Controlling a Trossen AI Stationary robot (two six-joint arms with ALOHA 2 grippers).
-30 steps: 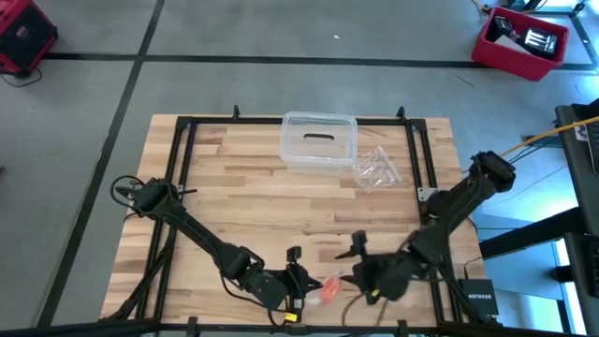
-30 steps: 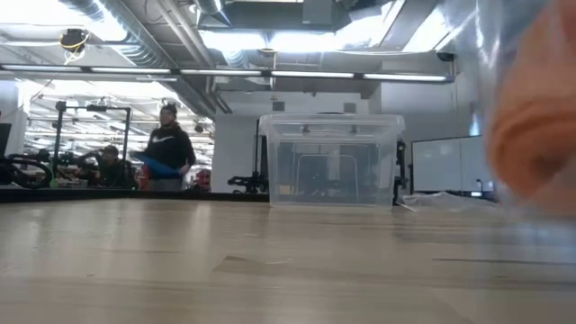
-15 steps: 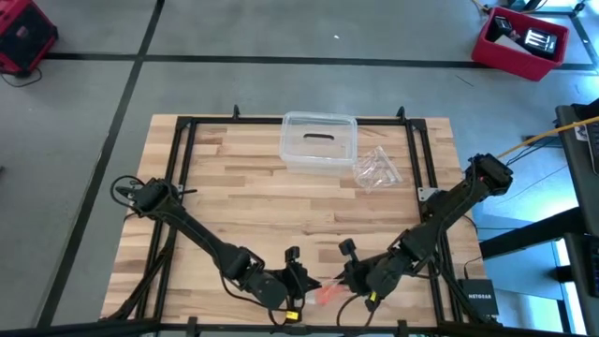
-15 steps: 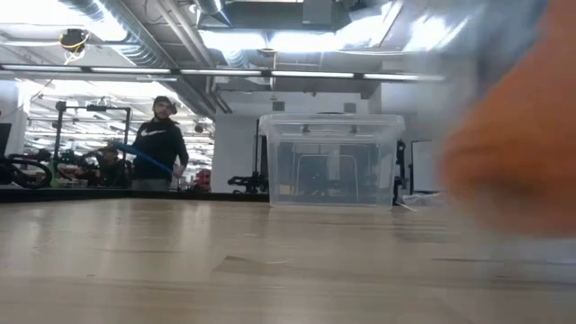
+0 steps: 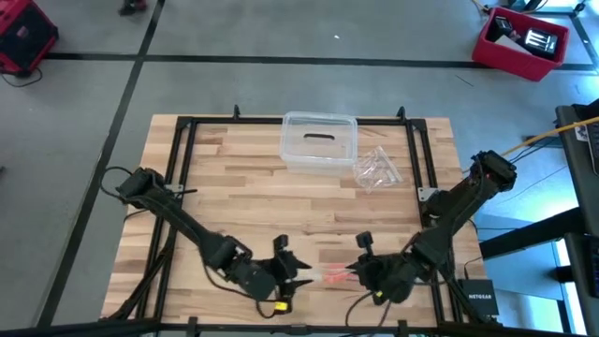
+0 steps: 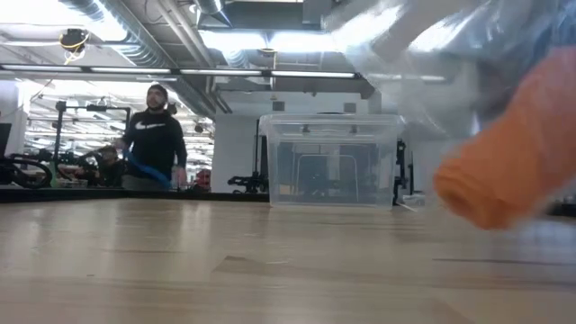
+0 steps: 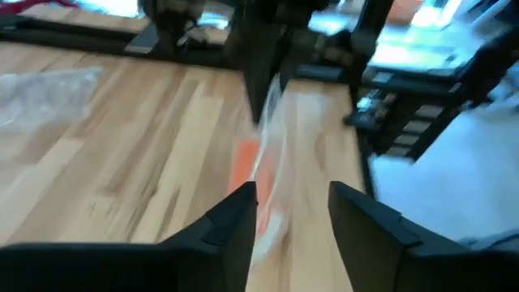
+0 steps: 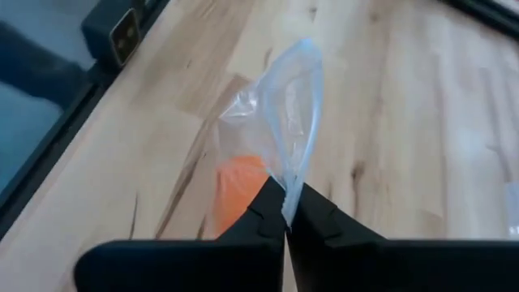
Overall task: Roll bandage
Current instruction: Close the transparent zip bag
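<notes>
Overhead camera straight down on whole table (image 5: pixel 234 168); low camera level across tabletop toward clear box (image 6: pixel 331 160), also seen overhead; two wrist cameras close above the wood, facing forward.

Orange bandage (image 8: pixel 237 188) roll inside clear bag (image 8: pixel 280 113)

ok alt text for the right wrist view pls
The right gripper has its fingers shut on the edge of a clear plastic bag, lifting it above the wooden table; an orange bandage roll sits inside the bag.
</notes>
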